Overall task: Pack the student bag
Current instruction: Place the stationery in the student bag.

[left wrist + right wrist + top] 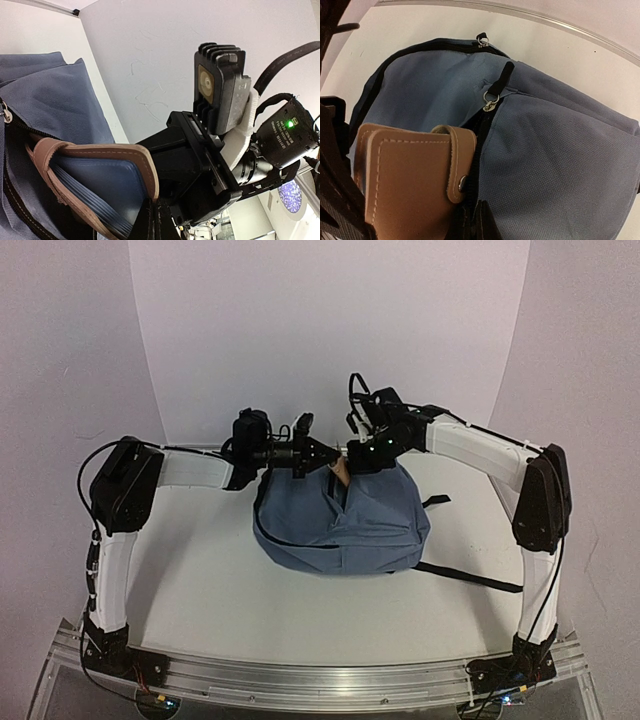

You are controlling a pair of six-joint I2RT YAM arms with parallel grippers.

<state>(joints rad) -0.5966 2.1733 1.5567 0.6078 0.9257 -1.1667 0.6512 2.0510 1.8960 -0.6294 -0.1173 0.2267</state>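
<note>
Top external – L gripper (322,460) & R gripper (352,462) pinched tight over student bag (340,525) – tan case (340,472) between.

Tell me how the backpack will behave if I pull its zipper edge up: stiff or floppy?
Probably floppy: the backpack sags in soft folds on the table. It likely slides rather than tips, lying low and wide. The fabric edge would probably lift alone first.

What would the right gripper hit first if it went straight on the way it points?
Likely the student bag, at its zipper opening just ahead of the right gripper; depth unclear.
</note>
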